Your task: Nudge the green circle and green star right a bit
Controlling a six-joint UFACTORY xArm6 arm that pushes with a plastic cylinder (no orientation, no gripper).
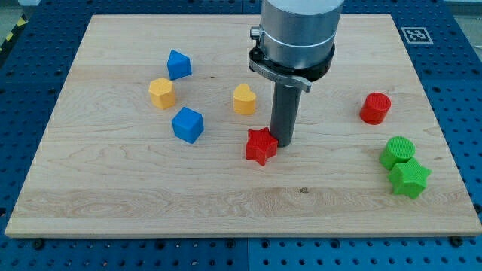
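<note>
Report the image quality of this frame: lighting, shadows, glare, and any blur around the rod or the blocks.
Camera view: even, diffuse light, only soft short shadows under the blocks; no glare on the wooden board; my tip sits sharp beside the red star, at its right; green circle and green star are crisp, touching; the arm's grey housing at the view's top is cropped, faintly sheened.

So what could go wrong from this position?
My tip sits against the red star, so moving off could drag it. The green circle and green star lie near the board's right edge; too strong a nudge might tip them off. Pushing only one could split the touching pair.
</note>
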